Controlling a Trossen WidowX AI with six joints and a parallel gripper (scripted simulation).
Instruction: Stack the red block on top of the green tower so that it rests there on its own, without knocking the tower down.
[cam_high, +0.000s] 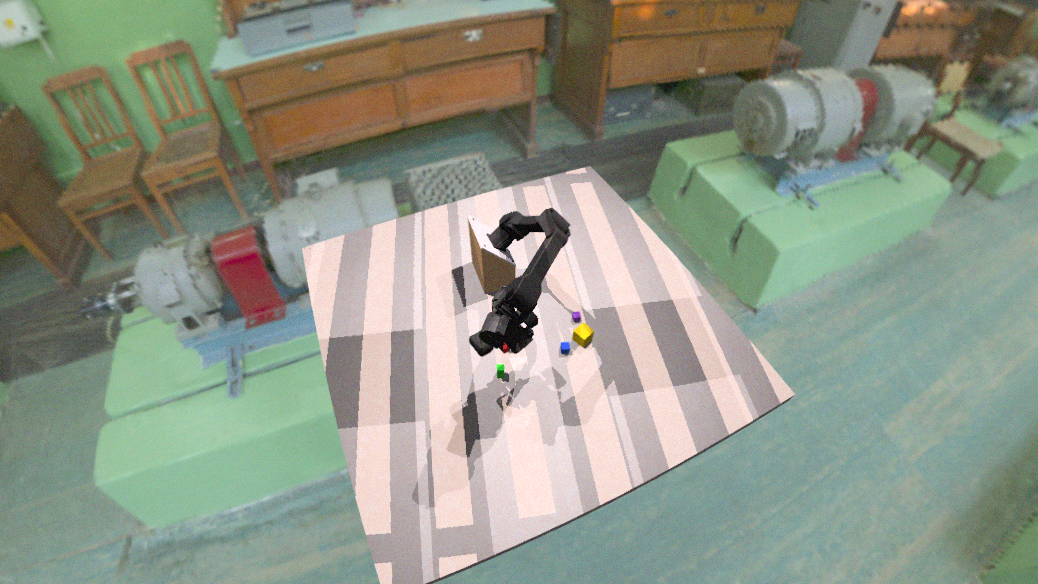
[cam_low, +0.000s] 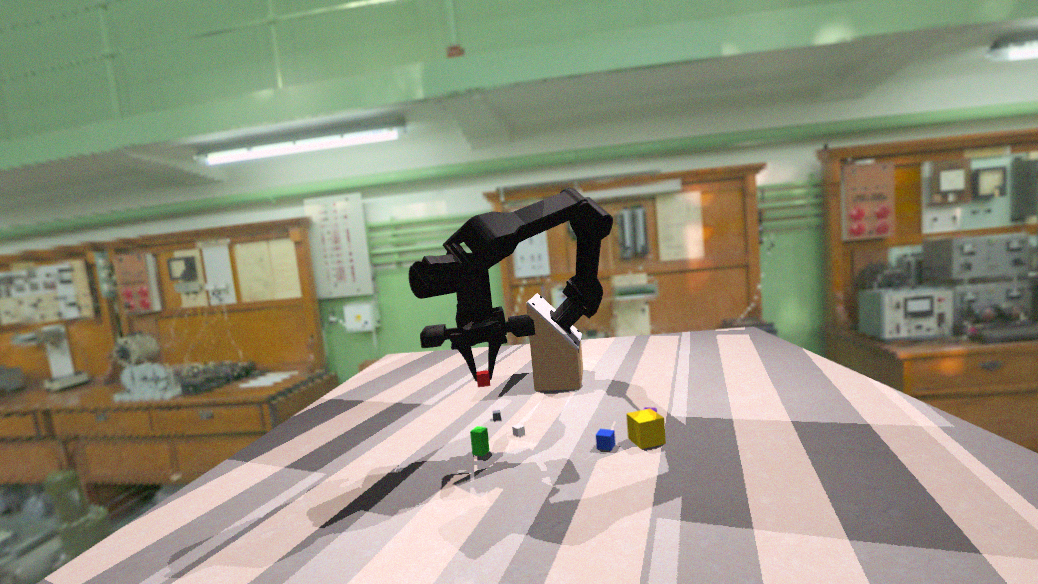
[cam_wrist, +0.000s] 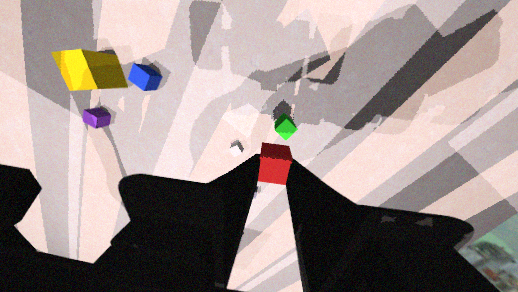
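Red block: small cube, darker top face, clamped between the jaws' tips, held in the air above the bench. Green tower stands upright on bench, below and fwd of block, apart. Blue cube, yellow cube, purple cube off to one side; tiny white cube nr tower.
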